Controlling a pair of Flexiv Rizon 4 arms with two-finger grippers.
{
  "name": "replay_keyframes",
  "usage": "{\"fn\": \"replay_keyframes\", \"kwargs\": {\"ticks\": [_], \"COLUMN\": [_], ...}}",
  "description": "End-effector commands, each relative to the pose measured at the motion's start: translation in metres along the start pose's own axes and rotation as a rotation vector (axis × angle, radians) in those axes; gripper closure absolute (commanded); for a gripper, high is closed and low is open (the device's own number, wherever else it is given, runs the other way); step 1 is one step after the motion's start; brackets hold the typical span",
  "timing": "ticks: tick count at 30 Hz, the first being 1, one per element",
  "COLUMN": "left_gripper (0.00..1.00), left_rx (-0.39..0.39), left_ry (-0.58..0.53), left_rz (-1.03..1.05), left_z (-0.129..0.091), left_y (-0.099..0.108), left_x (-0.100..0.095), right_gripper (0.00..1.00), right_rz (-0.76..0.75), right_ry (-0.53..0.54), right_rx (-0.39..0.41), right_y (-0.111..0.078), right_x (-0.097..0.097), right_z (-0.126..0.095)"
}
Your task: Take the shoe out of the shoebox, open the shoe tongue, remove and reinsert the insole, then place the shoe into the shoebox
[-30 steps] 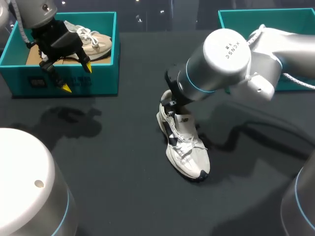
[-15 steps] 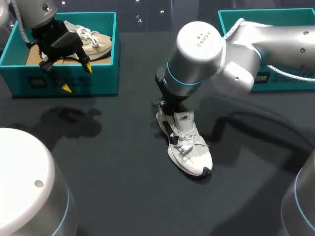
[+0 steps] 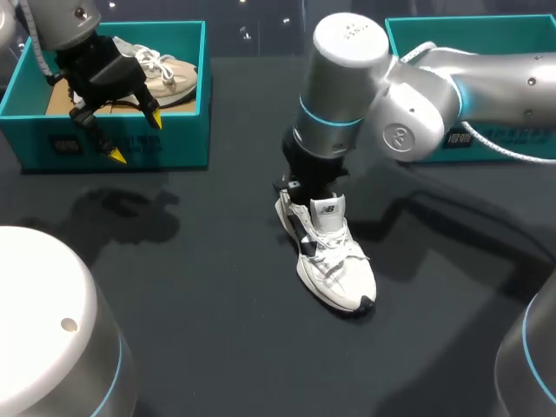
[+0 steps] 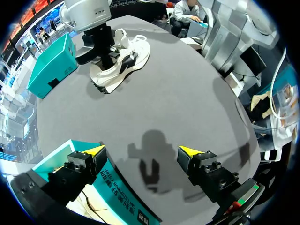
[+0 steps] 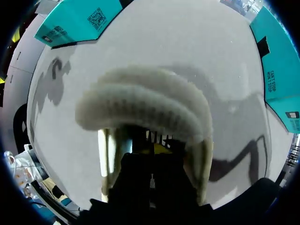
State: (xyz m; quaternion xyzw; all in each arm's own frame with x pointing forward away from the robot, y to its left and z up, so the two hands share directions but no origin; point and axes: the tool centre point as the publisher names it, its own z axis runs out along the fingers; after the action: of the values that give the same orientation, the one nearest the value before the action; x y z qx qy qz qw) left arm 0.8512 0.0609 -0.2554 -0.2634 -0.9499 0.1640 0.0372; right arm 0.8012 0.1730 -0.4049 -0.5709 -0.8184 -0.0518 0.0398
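Left arm: left gripper [image 3: 135, 137] hangs over the teal cardboard shoebox [image 3: 174, 143], yellow tips spread.
Right arm: upright, right gripper [image 5: 154, 149] in the white mesh sneaker [image 3: 334, 261] heel opening; grip can't be told.
Print: tongue tag [image 3: 326, 208], New Balance "NB" logo.

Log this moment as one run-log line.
shoe: upright on table | right end effector: in shoe opening | left end effector: open, over left box front wall

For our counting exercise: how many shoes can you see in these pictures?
2. A white sneaker stands mid-table; a beige lace-up shoe lies in the left teal shoebox. The right teal shoebox is partly hidden by the right arm, so it may hold another.
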Motion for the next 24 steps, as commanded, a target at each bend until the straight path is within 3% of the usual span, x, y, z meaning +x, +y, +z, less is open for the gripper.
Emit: {"fn": "replay_keyframes", "kwargs": {"ticks": [1, 8, 14, 24], "left_gripper": [0.0, 0.0, 0.0, 0.0], "left_rx": [-0.001, -0.001, -0.001, -0.001], "left_ry": [0.001, 0.001, 0.001, 0.001], "left_rz": [0.001, 0.001, 0.001, 0.001], "left_z": [0.0, 0.0, 0.0, 0.0], "left_y": [0.0, 0.0, 0.0, 0.0], "left_x": [0.0, 0.0, 0.0, 0.0], "right_gripper": [1.0, 1.0, 1.0, 1.0], "right_rz": [0.014, 0.0, -0.049, -0.125], "right_ry": [-0.027, -0.064, -0.044, 0.007], "right_rx": [0.045, 0.035, 0.007, 0.049], "right_y": [-0.029, -0.036, -0.025, -0.001], "right_x": [-0.003, -0.01, -0.012, -0.007], "right_z": [0.059, 0.026, 0.001, -0.027]}}
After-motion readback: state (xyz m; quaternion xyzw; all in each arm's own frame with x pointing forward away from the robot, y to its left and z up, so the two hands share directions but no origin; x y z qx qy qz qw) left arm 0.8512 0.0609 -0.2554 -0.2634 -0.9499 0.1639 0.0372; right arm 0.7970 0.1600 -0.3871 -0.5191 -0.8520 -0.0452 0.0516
